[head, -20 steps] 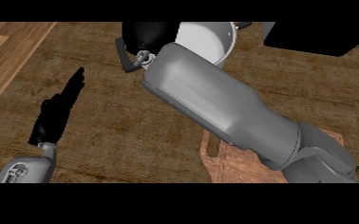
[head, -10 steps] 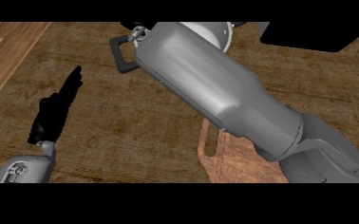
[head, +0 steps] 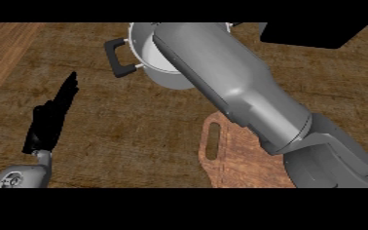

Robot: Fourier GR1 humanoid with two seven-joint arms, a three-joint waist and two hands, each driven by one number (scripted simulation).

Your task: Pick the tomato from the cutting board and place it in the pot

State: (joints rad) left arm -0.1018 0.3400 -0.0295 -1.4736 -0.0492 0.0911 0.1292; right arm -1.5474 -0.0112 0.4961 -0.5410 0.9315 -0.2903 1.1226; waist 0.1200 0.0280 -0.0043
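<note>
So the left robot hand [head: 52, 119] is sitting at the lower left of the frame, fingers straight and pointing up toward the top, holding nothing, just resting over the wooden surface [head: 129, 126]. Its grey wrist pokes in from the bottom left corner.

The right robot hand doesn't show at all. The big grey right forearm [head: 230, 83] runs diagonally from the lower right corner up to the top middle and ends over the pot [head: 155, 61], so whatever the hand is doing is hidden behind the arm. Can't tell if it's open or closed on anything.

The pot is at the top centre, pale inside, with a black handle [head: 116, 58] sticking out on its left side. The arm covers most of its opening.

The tomato isn't visible anywhere, so no idea where it is right now.

The cutting board [head: 237, 161] lies at the bottom centre-right, partly under the arm, with its slot handle on the left end.
</note>
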